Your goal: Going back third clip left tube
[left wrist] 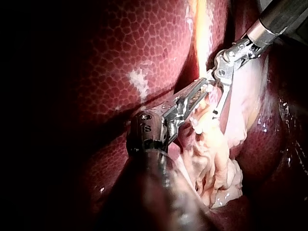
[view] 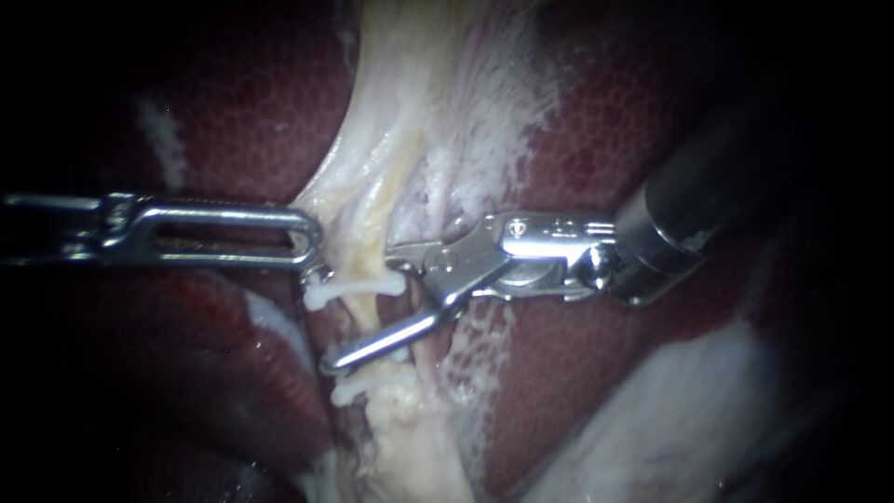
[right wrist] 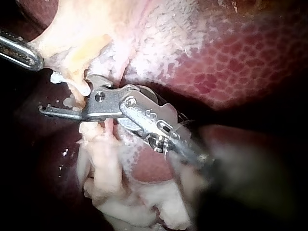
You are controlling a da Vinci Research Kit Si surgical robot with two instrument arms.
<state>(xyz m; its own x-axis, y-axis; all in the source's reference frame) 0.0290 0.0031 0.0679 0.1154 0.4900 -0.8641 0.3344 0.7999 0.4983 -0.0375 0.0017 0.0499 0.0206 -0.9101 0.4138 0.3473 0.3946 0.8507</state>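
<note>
My right instrument (view: 358, 314) holds its pincer spread astride the left tube (view: 377, 210): soft, slippery. I judge the safest hold is 12 o'clock of the upper clip (view: 349, 291).

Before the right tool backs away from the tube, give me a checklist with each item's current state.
1. Right silver hinged tool, jaws open: ok, a gap shows.
2. Pale yellowish tube out from between them: not ok, they straddle it.
3. Upper white plastic clip across the tube: ok.
4. Lower white plastic clip across the tube: ok.
5. Third clip in place: cannot tell.
6. Left silver slotted tool apart from the right tool: ok.
</note>
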